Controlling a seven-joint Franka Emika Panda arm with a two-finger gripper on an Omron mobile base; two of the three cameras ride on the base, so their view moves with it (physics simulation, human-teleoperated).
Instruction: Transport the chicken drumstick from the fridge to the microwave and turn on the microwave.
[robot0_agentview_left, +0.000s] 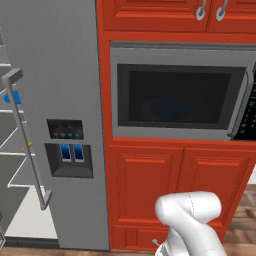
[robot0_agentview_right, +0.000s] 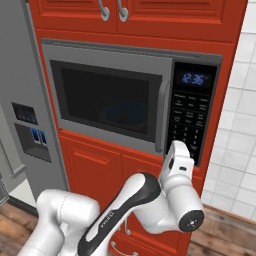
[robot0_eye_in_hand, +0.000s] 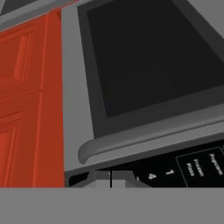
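The microwave (robot0_agentview_left: 175, 95) (robot0_agentview_right: 105, 97) (robot0_eye_in_hand: 144, 57) is built into red cabinets, its dark glass door closed. A dim blue round shape shows behind the glass. The chicken drumstick is hidden. My gripper (robot0_agentview_right: 176, 146) (robot0_eye_in_hand: 110, 177) is shut with nothing between its tips, and it is held up close to the lower left of the black keypad (robot0_agentview_right: 190, 120) (robot0_eye_in_hand: 192, 166), just beside the curved door handle (robot0_agentview_right: 161, 120) (robot0_eye_in_hand: 144, 140). The grey fridge (robot0_agentview_left: 55, 75) (robot0_agentview_right: 15, 75) stands left of the microwave.
Red cabinet doors (robot0_agentview_left: 170, 190) (robot0_agentview_right: 95, 165) sit below the microwave and more above it (robot0_agentview_left: 150, 12). The fridge's left side is open, showing white shelves (robot0_agentview_left: 17, 165) behind a long bar handle (robot0_agentview_left: 27, 145). A white tiled wall (robot0_agentview_right: 235, 125) is at the right.
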